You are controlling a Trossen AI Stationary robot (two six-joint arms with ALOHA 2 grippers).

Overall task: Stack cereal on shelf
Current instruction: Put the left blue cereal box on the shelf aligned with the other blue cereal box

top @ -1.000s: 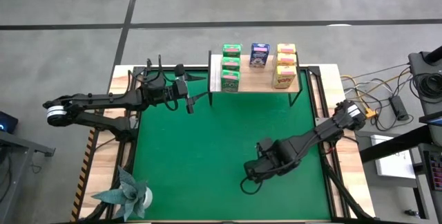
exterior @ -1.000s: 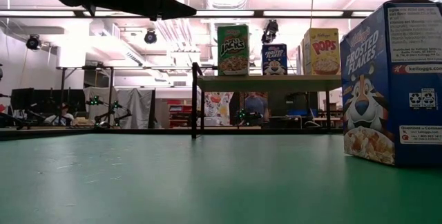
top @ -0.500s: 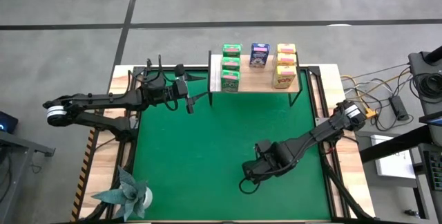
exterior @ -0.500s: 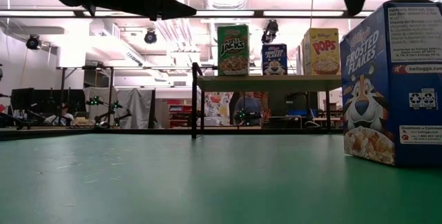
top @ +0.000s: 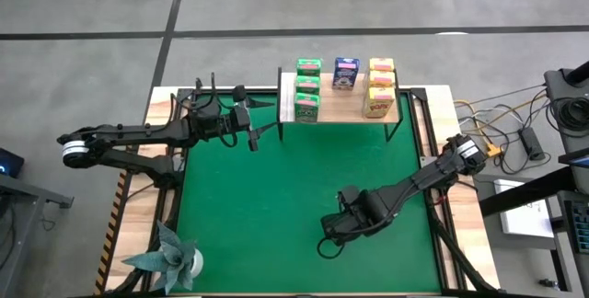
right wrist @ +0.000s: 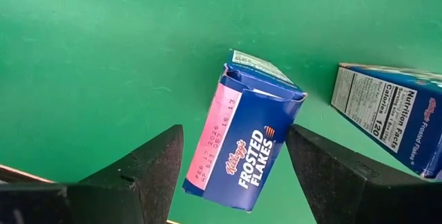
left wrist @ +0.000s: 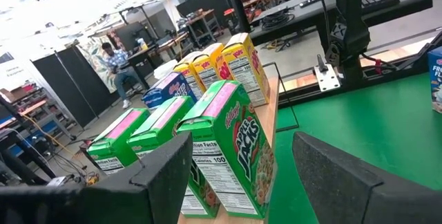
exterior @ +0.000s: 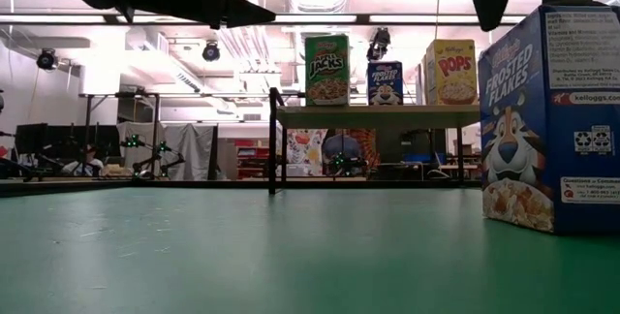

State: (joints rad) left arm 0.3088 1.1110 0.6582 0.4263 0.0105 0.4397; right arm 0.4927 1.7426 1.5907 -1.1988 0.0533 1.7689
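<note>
**Right gripper poised over blue box; shelf partly stocked**

While the left gripper (top: pixel 252 136) hangs beside the light wooden shelf with thin black legs (top: pixel 342 114), fingers apart and empty, the right gripper (right wrist: pixel 231 175) sits above the green mat (top: pixel 276 206), jaws spread either side of an upright blue printed cardboard cereal box (right wrist: pixel 243 143), not clamped. A second blue box (right wrist: pixel 390 117) stands near. Green (top: pixel 307 88), blue (top: pixel 345 74) and yellow (top: pixel 379 86) boxes occupy the shelf.

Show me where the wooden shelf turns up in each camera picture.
High view: the shelf sits at top centre, carrying rows of boxes.
Low view: shelf mid-picture, far off, with boxes on top.
Left wrist view: shelf close ahead, under the box rows.
Right wrist view: not in it.
Shared landmark: the front green Apple Jacks box.
</note>
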